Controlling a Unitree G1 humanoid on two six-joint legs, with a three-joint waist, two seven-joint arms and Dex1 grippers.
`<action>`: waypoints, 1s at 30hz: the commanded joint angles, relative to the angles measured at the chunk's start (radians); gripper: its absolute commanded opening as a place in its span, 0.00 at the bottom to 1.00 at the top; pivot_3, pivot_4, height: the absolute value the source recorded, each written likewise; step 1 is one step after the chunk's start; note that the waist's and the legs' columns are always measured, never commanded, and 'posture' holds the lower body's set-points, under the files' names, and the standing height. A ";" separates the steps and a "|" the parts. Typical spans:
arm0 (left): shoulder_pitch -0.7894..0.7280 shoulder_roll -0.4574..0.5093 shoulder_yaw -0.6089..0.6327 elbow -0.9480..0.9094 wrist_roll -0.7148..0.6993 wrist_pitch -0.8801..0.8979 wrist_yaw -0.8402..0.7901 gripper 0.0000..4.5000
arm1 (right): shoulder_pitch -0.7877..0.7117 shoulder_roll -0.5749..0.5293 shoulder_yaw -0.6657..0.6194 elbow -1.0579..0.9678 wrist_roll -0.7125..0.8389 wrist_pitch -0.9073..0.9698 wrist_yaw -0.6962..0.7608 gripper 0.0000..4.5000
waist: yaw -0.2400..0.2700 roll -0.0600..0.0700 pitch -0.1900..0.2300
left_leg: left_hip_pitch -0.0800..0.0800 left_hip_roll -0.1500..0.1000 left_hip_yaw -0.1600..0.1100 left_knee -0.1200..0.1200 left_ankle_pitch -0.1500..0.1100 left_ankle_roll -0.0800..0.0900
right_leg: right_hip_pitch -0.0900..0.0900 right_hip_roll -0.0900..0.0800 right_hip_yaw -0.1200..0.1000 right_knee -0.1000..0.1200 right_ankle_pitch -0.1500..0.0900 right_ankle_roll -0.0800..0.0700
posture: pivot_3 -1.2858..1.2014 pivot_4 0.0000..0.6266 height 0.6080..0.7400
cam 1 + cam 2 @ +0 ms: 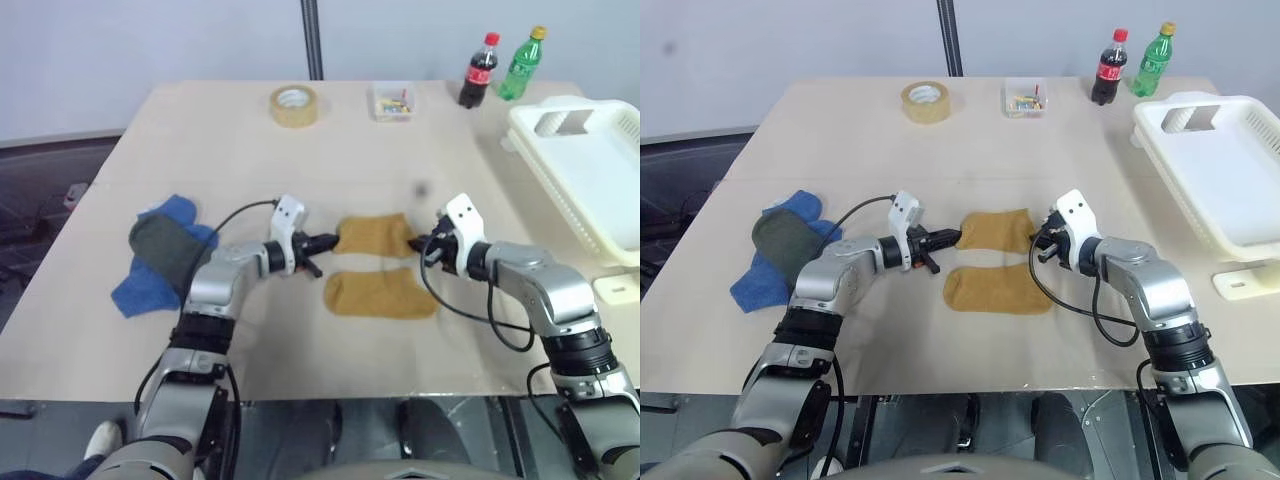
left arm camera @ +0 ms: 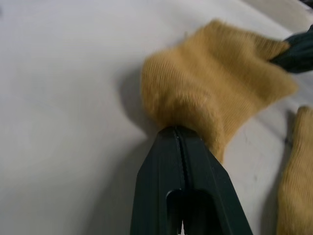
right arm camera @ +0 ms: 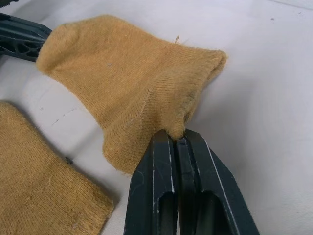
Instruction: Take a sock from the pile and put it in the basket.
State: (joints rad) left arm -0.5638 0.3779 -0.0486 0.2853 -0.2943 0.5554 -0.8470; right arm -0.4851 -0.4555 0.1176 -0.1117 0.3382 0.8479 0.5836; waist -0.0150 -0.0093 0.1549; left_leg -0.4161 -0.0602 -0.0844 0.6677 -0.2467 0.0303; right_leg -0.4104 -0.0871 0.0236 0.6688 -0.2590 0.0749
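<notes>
While both pinch tight, left hand (image 1: pixel 322 243) and right hand (image 1: pixel 424 244) hold mustard sock (image 1: pixel 376 235).

Mustard-yellow sock (image 1: pixel 375 235) (plain knit), blue and dark grey pile (image 1: pixel 160 255), white basket (image 1: pixel 585 175).

light: even, soft | shadows: faint | blur: close wrist-view edges
</notes>
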 commanded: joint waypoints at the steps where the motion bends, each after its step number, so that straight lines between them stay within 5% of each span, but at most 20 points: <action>1: 0.001 -0.005 -0.015 -0.041 0.010 0.004 0.017 0.01 | 0.003 -0.010 -0.001 -0.036 -0.005 -0.021 0.014 0.00 | 0.000 0.000 0.000 | 0.000 0.000 0.000 0.000 0.000 0.000 | 0.000 0.000 0.000 0.000 0.000 0.000 | 0.52 0.24 0.99; 13: 0.016 -0.010 0.095 -0.135 -0.153 0.109 0.002 0.01 | 0.019 -0.007 -0.010 -0.060 -0.008 -0.015 0.016 0.00 | -0.001 0.000 0.000 | 0.000 0.000 0.000 0.000 0.000 0.000 | 0.000 0.000 0.000 0.000 0.000 0.000 | 0.52 0.24 0.99; 16: 0.024 0.010 0.085 -0.160 -0.164 0.128 -0.016 0.18 | 0.020 -0.005 -0.010 -0.061 -0.010 -0.014 0.016 0.00 | -0.001 0.000 0.000 | 0.000 0.000 0.000 0.000 0.000 0.000 | 0.000 0.000 0.000 0.000 0.000 0.000 | 0.52 0.24 0.99; 21: 0.042 0.030 0.015 -0.138 -0.072 0.069 0.012 0.70 | 0.018 -0.001 -0.006 -0.055 -0.014 -0.018 0.016 0.00 | 0.000 0.000 0.000 | 0.000 0.000 0.000 0.000 0.000 0.000 | 0.000 0.000 0.001 0.000 0.000 0.000 | 0.52 0.24 0.99; 30: 0.045 0.041 -0.022 -0.061 0.026 -0.021 0.048 0.70 | 0.023 0.001 -0.004 -0.061 -0.016 -0.017 0.015 0.00 | 0.000 0.000 0.000 | 0.001 0.000 0.001 0.000 0.000 0.000 | 0.000 0.000 0.001 0.001 0.000 0.000 | 0.52 0.24 0.99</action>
State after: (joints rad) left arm -0.5153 0.4047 -0.0708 0.1947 -0.2990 0.5466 -0.8215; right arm -0.4616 -0.4555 0.1197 -0.1370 0.3200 0.8460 0.5979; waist -0.0147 -0.0091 0.1546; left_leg -0.4152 -0.0600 -0.0837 0.6679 -0.2467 0.0302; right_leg -0.4104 -0.0871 0.0245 0.6696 -0.2590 0.0748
